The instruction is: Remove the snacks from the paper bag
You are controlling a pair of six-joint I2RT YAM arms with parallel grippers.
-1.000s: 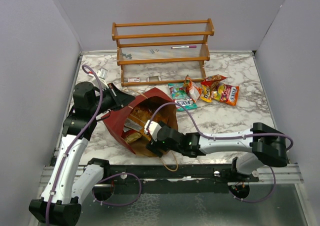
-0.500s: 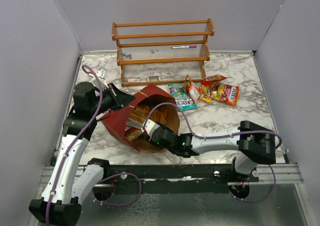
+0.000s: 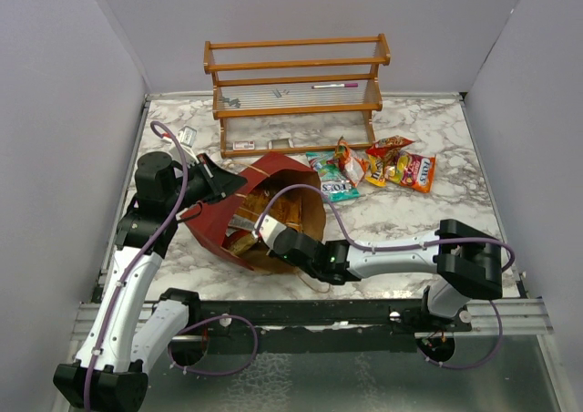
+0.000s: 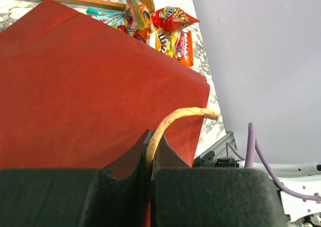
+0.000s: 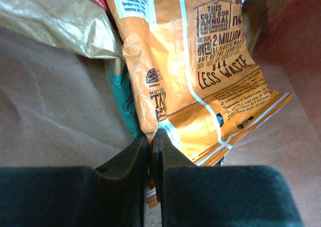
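The paper bag [image 3: 214,225] lies on its side, dark red outside, its brown mouth facing the right arm. My left gripper [image 3: 228,182] is shut on the bag's twine handle [image 4: 175,117] and rim at the upper edge; in the left wrist view the jaws [image 4: 149,145] pinch the twine against the red wall [image 4: 90,86]. My right gripper [image 3: 258,230] reaches inside the bag. In the right wrist view it [image 5: 151,136] is shut on the bottom edge of an orange chip packet [image 5: 200,61]. A teal packet [image 5: 123,96] lies beside it. Several snacks [image 3: 401,168] lie on the table.
A wooden two-shelf rack [image 3: 296,84] stands at the back of the marble table [image 3: 410,221]. A teal-green packet [image 3: 330,177] lies between the bag and the other loose packets. A small white item [image 3: 187,136] sits at the far left. Grey walls close in both sides.
My right gripper has pushed further into the bag and closed from wide open onto the orange packet. The left gripper has kept its hold on the bag.
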